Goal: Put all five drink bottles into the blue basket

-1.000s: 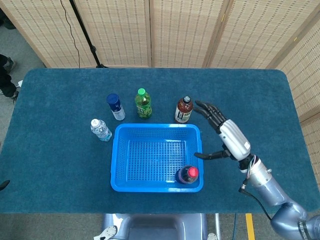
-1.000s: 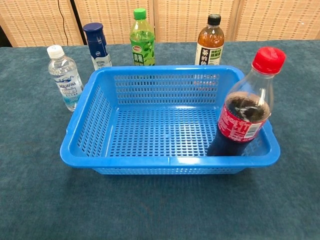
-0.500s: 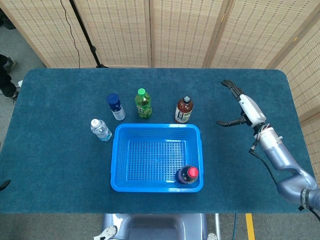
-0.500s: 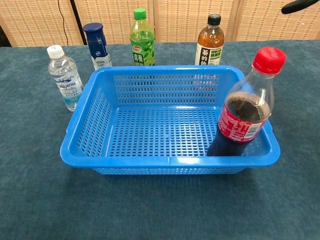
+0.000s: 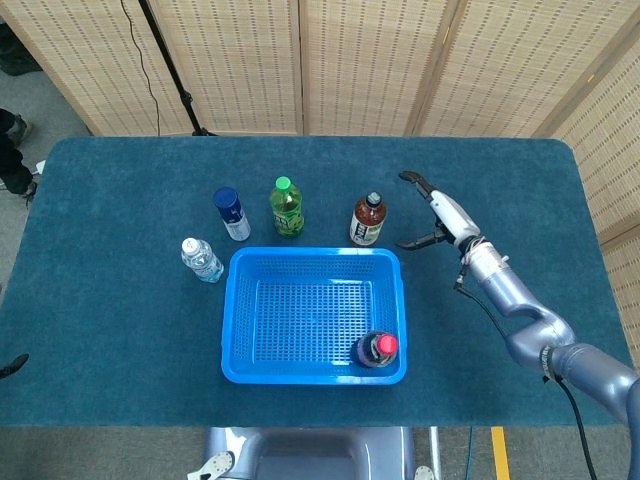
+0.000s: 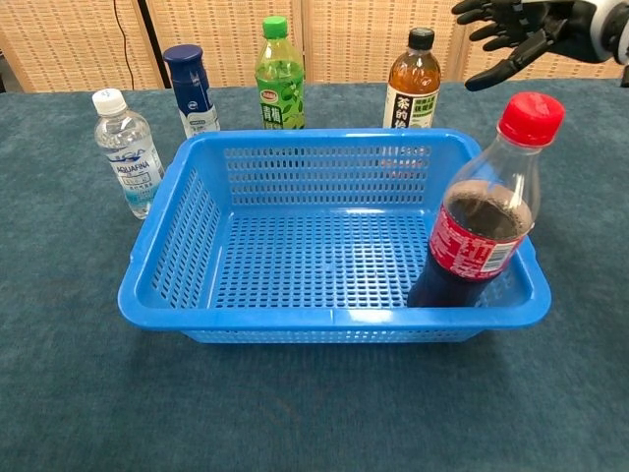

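In the head view, the blue perforated plastic basket (image 5: 313, 315) sat near the middle of the dark teal carpeted tabletop (image 5: 120, 300). A red-capped dark cola bottle (image 5: 377, 349) stood upright inside the basket's near right corner. Four bottles stood upright on the tabletop outside it: a clear water bottle with a white cap (image 5: 201, 259) just beside the basket's far left corner, a dark blue capped bottle (image 5: 231, 213) and a green bottle with a green cap (image 5: 286, 207) beyond the far rim, and a brown tea bottle with a black cap (image 5: 368, 219) near the far right corner. The right hand (image 5: 432, 213) hovered right of the tea bottle, apart from it, fingers and thumb spread wide and holding nothing. Only a black fingertip of the left hand showed, at the left edge.

In the chest view, the cola bottle (image 6: 484, 218) leaned slightly against the basket's (image 6: 329, 317) right wall. The dark blue (image 6: 191, 89), green (image 6: 279, 75) and tea (image 6: 412, 80) bottles stood behind the basket, the water bottle to its left. The right hand (image 6: 531, 31) showed at the top right, spread and empty, above and to the right of the tea bottle.
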